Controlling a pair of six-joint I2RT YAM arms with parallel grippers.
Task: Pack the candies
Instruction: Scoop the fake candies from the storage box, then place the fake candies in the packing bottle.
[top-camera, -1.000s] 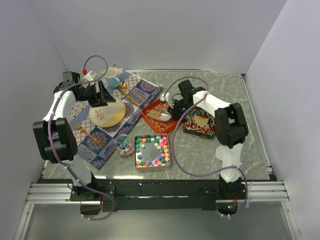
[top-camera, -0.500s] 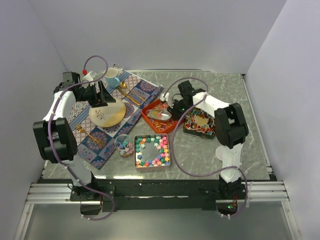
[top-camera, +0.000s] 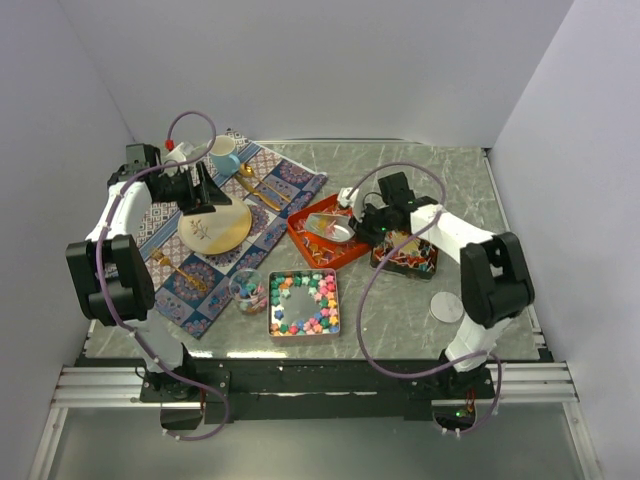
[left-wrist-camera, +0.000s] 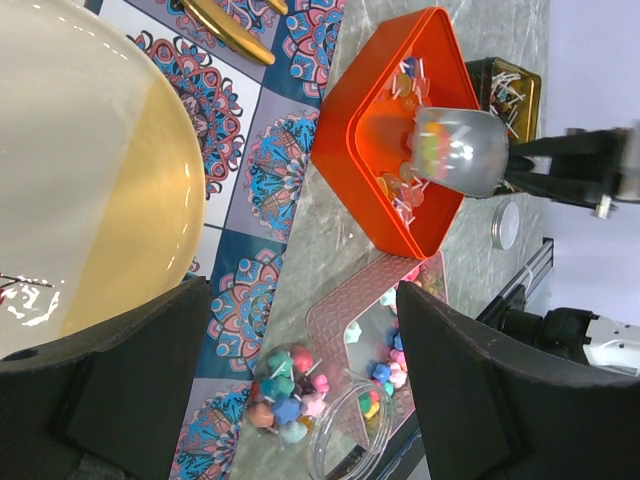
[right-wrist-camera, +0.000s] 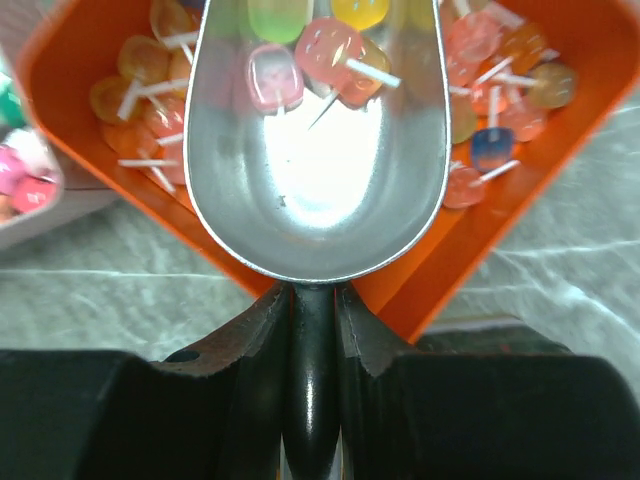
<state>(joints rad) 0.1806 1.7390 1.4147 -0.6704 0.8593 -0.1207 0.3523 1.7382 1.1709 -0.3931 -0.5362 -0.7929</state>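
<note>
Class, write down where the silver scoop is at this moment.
In the top view the silver scoop is right of centre, bowl over the orange tray, handle clamped in the right gripper; a dark tin lies just to its right.

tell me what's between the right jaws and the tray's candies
The silver scoop: the right wrist view shows its handle clamped in the jaws, bowl over the candies in the orange tray.

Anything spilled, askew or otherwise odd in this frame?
Nothing stands out. The right gripper has its fingers shut on the handle of the scoop, which sits level over the orange tray with a few candies in its bowl. I see none loose on the table.
</note>
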